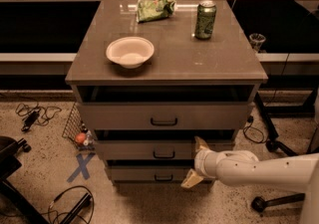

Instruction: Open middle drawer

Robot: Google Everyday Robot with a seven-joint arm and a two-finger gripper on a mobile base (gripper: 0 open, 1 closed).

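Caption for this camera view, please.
Open gripper at the middle drawer, right of its handle; bowl and can on top.

A single camera looks from in front of and above the grey-brown counter (199, 61). It is tilted steeply down, so the flat top and the stacked drawer fronts (124, 117) beneath both show. It stands fairly near, and the unit fills mid-frame with speckled floor (139, 203) around it. The white arm (259, 170) crosses the lower right corner. Its tan two-finger pincer (197, 162), fingers spread, sits before the right part of the wide grey-brown middle drawer (134, 149).
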